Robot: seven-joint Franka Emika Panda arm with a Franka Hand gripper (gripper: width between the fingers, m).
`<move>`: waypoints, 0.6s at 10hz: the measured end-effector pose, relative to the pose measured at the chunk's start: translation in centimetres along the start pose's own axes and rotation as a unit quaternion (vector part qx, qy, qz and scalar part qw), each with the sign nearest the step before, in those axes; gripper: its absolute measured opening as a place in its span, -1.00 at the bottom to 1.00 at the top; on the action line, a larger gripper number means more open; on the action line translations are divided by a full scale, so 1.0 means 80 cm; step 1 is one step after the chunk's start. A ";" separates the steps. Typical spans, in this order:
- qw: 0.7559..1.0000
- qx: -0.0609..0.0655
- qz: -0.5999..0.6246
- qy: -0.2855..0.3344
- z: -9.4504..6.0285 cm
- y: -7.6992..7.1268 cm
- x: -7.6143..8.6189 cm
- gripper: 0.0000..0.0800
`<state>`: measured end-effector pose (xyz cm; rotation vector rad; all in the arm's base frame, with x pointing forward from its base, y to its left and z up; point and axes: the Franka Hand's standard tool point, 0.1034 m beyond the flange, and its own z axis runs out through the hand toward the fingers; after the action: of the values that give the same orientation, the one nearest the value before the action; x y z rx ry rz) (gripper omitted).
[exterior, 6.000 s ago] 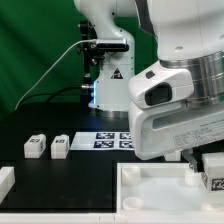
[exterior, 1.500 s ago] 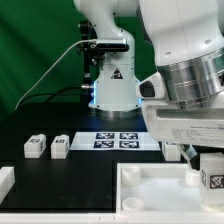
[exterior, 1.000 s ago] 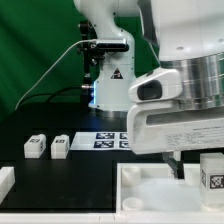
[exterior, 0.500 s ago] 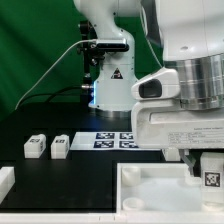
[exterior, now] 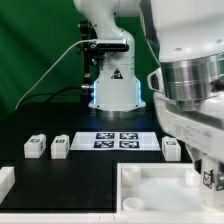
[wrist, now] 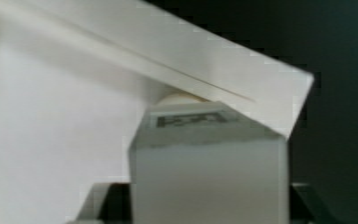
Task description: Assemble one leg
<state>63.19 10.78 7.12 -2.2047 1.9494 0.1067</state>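
My gripper [exterior: 208,176] is shut on a leg [exterior: 209,179], a small white block with a black-and-white tag, and holds it upright at the right corner of the large white tray-shaped piece [exterior: 150,178]. In the wrist view the leg [wrist: 202,160] fills the space between my dark fingers [wrist: 108,203], its tag toward the tray's corner [wrist: 87,90]; my gripper [wrist: 202,208] sits low in that view. Whether the leg's end sits inside the corner is hidden. Two more legs [exterior: 37,146] [exterior: 60,146] lie at the exterior view's left, and a third [exterior: 172,148] lies beside my hand.
The marker board [exterior: 120,140] lies on the black table in front of the arm's base [exterior: 112,90]. A white part [exterior: 5,181] sticks in at the exterior view's lower left edge. My bulky wrist hides the area at the right.
My hand has turned about its axis over the tray's right corner while still holding the leg. The leg has stayed almost in place. The loose legs have not moved.
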 end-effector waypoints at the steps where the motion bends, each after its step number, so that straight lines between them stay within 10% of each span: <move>1: 0.995 0.017 0.100 -0.008 0.000 0.002 0.000 -0.26; 5: 0.990 0.021 0.137 -0.012 0.000 0.004 -0.004 -0.26; 6: 0.992 0.021 0.126 -0.012 0.000 0.004 -0.004 0.12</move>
<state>62.86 11.10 7.13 -1.9142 2.1862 0.1251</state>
